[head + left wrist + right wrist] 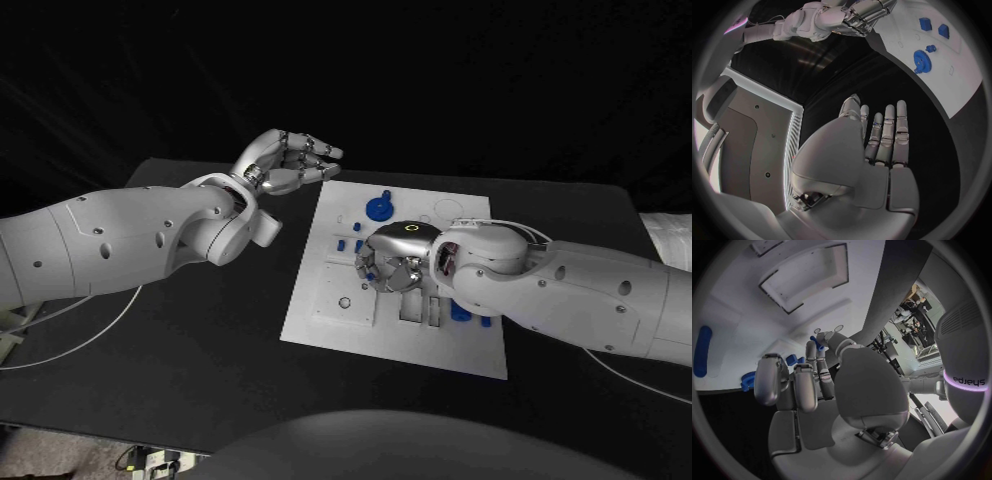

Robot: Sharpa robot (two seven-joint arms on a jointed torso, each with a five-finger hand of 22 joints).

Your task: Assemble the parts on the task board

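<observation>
From the head view, the task board (346, 320) lies mid-table, and the right hand (392, 262) hovers low over its centre among small blue parts (378, 208); whether its curled fingers pinch one cannot be told. The left hand (293, 160) hangs off the board's far left corner, fingers loosely curled (nothing in them).

The left wrist view shows those fingers (887, 132) spread, empty.

In the right wrist view, fingertips (811, 347) sit beside a blue piece (817, 342). These parts look light, rigid and slick; pinching their sides seems best.
</observation>
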